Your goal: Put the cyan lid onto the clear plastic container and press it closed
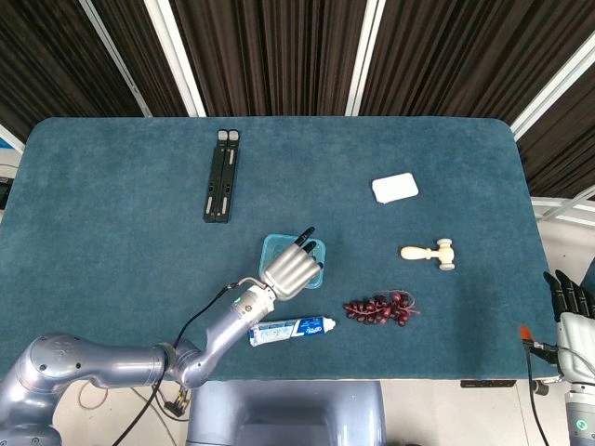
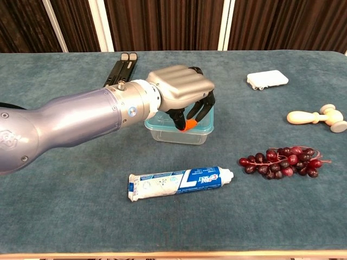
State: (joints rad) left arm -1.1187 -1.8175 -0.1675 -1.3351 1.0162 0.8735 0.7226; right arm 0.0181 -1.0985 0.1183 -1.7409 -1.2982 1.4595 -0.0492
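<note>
Left hand (image 2: 181, 89) sits over the container (image 2: 179, 130) at frame centre in the chest view, fingers (image 2: 205, 105) curled down onto its cyan lid (image 1: 274, 247) — pressing on top, nothing grasped. Lid is on the container. An orange fingertip shows only in the chest view. Head view, from above, shows lid as a cyan square w/ the hand covering its right part. Right hand (image 1: 569, 295) shows only at the lower right edge of the head view, off the desk (image 1: 112, 186), fingers apart, holding nothing. Toothpaste tube (image 2: 176, 183) lies just below the container; grapes (image 2: 282, 161) to its right. Wooden mallet (image 1: 429, 253) and white case (image 1: 395, 189) toward the right — black bar (image 1: 221, 175) upper left of centre.
</note>
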